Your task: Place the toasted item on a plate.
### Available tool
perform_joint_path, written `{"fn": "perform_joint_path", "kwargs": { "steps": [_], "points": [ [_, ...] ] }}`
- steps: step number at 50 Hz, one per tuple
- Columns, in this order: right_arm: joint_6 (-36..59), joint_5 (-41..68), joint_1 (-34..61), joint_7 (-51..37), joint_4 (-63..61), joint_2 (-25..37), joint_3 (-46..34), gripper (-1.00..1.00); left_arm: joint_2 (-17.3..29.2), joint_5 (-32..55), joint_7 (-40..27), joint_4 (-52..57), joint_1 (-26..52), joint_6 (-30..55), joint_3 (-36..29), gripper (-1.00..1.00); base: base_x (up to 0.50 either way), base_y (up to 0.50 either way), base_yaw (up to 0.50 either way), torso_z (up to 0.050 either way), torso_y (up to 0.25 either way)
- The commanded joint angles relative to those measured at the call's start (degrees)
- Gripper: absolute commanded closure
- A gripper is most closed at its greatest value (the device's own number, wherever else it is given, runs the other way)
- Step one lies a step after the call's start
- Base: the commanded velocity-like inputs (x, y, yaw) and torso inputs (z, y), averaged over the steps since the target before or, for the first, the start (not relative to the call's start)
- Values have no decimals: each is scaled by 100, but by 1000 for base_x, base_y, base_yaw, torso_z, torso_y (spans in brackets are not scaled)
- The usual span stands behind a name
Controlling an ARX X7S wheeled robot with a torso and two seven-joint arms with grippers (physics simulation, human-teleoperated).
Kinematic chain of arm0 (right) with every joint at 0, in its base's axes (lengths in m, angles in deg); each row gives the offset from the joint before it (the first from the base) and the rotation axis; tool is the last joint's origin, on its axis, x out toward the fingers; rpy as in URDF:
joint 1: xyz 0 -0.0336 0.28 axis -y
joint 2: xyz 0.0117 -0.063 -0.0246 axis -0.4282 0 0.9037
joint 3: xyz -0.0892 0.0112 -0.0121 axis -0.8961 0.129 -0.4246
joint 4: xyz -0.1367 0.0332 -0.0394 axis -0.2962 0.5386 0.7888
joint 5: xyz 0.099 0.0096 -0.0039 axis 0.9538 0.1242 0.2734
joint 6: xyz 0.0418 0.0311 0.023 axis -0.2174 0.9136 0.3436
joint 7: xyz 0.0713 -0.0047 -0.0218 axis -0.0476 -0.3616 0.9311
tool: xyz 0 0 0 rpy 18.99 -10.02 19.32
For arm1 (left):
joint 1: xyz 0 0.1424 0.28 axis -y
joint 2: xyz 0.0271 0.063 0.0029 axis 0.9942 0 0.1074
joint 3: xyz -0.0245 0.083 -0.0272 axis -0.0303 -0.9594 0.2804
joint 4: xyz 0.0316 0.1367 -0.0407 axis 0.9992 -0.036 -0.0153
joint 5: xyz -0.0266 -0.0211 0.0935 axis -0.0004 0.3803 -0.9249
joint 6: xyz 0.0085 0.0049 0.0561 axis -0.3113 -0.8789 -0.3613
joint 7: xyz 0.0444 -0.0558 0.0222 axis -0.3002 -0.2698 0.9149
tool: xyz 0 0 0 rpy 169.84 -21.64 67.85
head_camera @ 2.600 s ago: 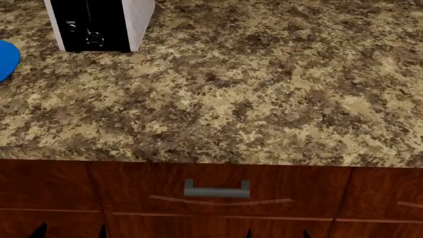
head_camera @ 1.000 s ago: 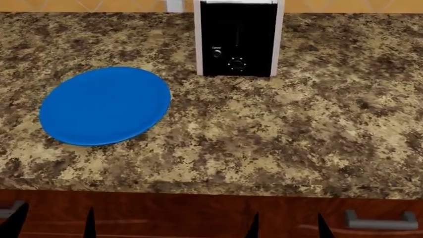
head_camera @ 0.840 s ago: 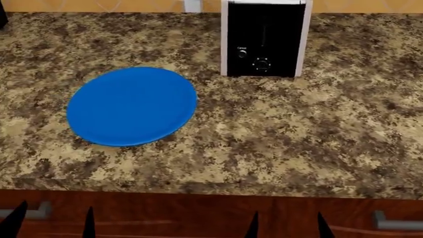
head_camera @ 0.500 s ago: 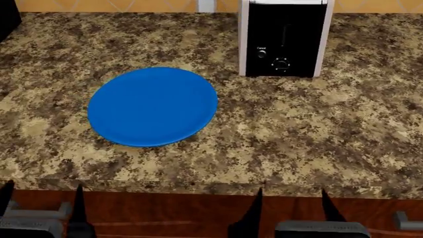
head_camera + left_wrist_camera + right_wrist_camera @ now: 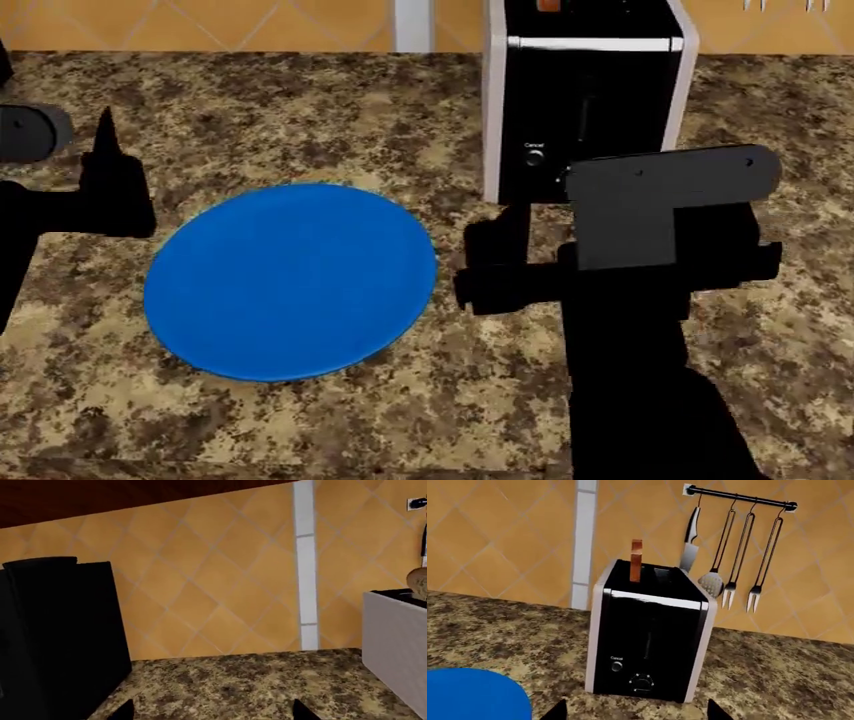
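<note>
Your right arm rises from the lower right of the head view, its gripper spread open with both fingertips apart. Your left arm reaches in from the left edge, its gripper likewise open.

Kitchen, simulator render. Speckled brown granite counter runs back to a wall of orange diamond-set tiles with a pale vertical strip. Black toaster with white sides stands near the counter's back edge, dial and button on its front, toast poking up from a slot. On the wall behind the toaster a black rail carries a hanging knife, slotted spatula and two forks. Blue plate lies flat on the counter beside the toaster. Dark box-shaped appliance sits at the counter's back edge, type unclear. Dark wood strip above the tiles.
</note>
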Motion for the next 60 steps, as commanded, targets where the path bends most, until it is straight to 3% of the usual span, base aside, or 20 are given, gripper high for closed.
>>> {"fn": "perform_joint_path", "kwargs": {
  "steps": [1,8,15,29,37,60],
  "points": [
    [1262,267,2135,333,1143,-35,89,-100,-41,135,177,-1425,2254,886,23,-100,0,0,0,0,0],
    [1242,332,3185,589,2339,-4,-53,-100,-93,18,227,-3325,3317,331,-121,-100,0,0,0,0,0],
    [370,234,3993,906,4280,14,-348,-100,-105,-21,309,-4855,4182,-85,-158,-100,0,0,0,0,0],
    [-23,251,4764,955,5594,-199,-362,-100,-156,30,352,-5035,4175,-134,-261,-100,277,0,0,0,0],
    [-550,223,5288,1101,6942,-324,-465,-100,-144,46,362,-5227,4161,-227,-286,-100,0,0,0,0,0],
    [-324,263,5263,1083,6916,-306,-617,-100,-126,91,348,-5250,4101,-259,-382,-100,302,-26,0,0,1]
  ]
}}
